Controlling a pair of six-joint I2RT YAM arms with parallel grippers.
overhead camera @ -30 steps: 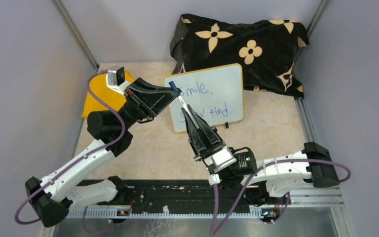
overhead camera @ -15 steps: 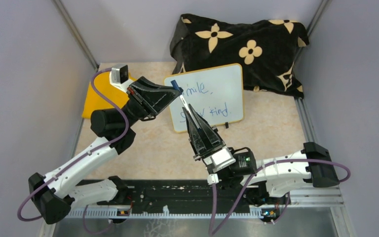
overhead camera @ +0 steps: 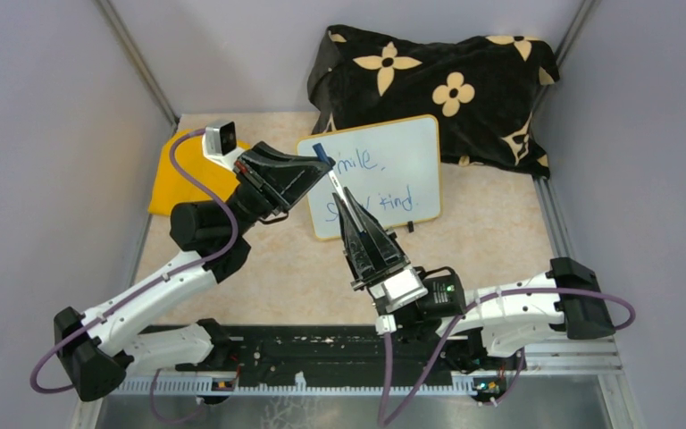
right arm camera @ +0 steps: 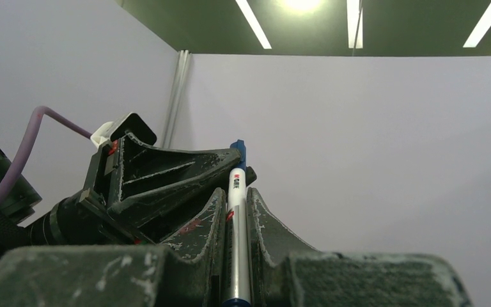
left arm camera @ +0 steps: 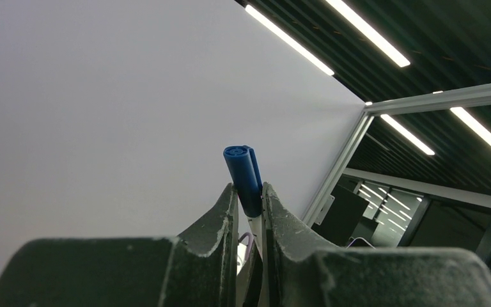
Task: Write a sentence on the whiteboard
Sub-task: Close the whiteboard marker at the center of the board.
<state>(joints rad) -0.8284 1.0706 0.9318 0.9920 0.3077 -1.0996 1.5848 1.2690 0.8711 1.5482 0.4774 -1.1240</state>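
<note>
The whiteboard [overhead camera: 411, 147] leans against the cloth at the back, with the sentence [overhead camera: 358, 162] in blue on two lines, partly hidden by the arms. In front of its left side a white marker [overhead camera: 331, 181] points up and away. My right gripper [overhead camera: 340, 197] is shut on its barrel [right arm camera: 236, 243]. My left gripper [overhead camera: 322, 166] comes in from the left and is shut on the marker's blue cap [left arm camera: 243, 171], which sits on the marker's far end. In the right wrist view the cap [right arm camera: 238, 152] shows past the left fingers [right arm camera: 166, 173].
A black cloth with cream flowers [overhead camera: 447, 80] lies heaped behind the whiteboard. A yellow flat thing [overhead camera: 177, 179] lies at the back left, partly under the left arm. Grey walls close both sides, and a metal rail [overhead camera: 581, 362] runs along the near edge.
My left gripper has shifted a little to the right, with the blue cap between its jaws. The right arm and the marker barrel have stayed put.
</note>
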